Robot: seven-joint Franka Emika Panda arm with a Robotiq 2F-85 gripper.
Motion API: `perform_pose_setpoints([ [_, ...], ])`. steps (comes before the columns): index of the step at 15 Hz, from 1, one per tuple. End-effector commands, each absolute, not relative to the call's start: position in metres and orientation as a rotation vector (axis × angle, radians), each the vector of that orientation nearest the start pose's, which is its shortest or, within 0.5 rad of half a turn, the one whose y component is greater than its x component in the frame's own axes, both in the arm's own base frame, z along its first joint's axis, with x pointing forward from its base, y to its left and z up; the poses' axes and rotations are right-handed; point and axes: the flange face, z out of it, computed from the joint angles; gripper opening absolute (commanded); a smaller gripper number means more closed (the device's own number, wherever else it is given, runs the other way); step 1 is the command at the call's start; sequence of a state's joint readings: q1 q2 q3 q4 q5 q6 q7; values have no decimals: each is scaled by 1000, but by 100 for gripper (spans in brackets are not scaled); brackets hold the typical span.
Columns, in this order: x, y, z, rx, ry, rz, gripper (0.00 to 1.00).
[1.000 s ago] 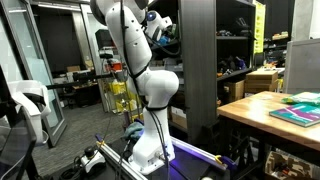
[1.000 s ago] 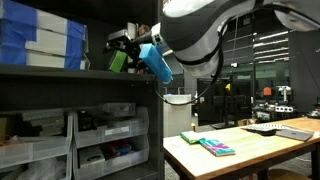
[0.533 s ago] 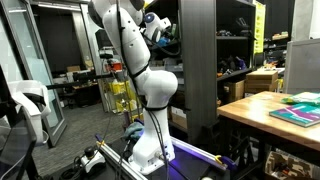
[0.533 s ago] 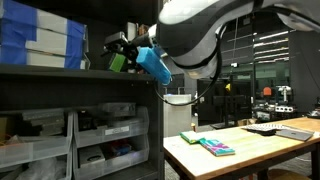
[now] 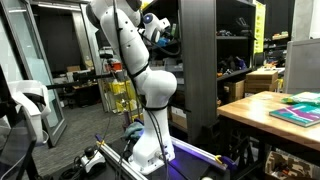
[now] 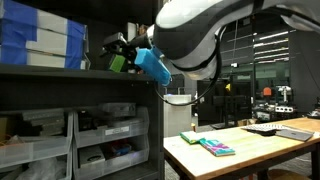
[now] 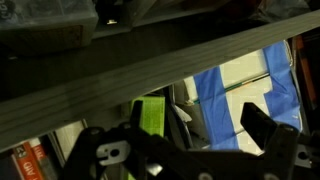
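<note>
green object (image 7: 152,113) sits high up on the dark shelving unit (image 6: 90,90). in the wrist view it's just past the shelf's front edge (image 7: 170,62), with the blue boxes (image 7: 240,90) close beside it. the gripper (image 6: 117,50) is spread wide with nothing in it, hovering right by the green object. can't tell if it's touching.

my worries from here:
- the front edge cuts right across the wrist view, so a finger could easily clip it on the way in.
- one open finger could land first and shove the green object deeper or tip it off the shelf.
- the blue boxes are close enough that a sideways drift might bump them.
- the arm looks stretched pretty high, so there's probably not much room to correct.
</note>
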State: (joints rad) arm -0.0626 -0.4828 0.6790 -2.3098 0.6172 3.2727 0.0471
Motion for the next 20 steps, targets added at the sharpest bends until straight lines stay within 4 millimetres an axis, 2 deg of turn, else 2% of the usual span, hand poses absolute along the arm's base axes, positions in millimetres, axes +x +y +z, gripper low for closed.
perform_pose_setpoints([
  [1,362,282,661,-2112,-31,-1506,100],
  [7,356,277,667,-2088,27,-1504,100],
  [14,363,273,683,-2043,123,-1563,100],
  [17,366,289,676,-2039,196,-1588,100],
  [20,365,324,652,-2053,295,-1614,100],
])
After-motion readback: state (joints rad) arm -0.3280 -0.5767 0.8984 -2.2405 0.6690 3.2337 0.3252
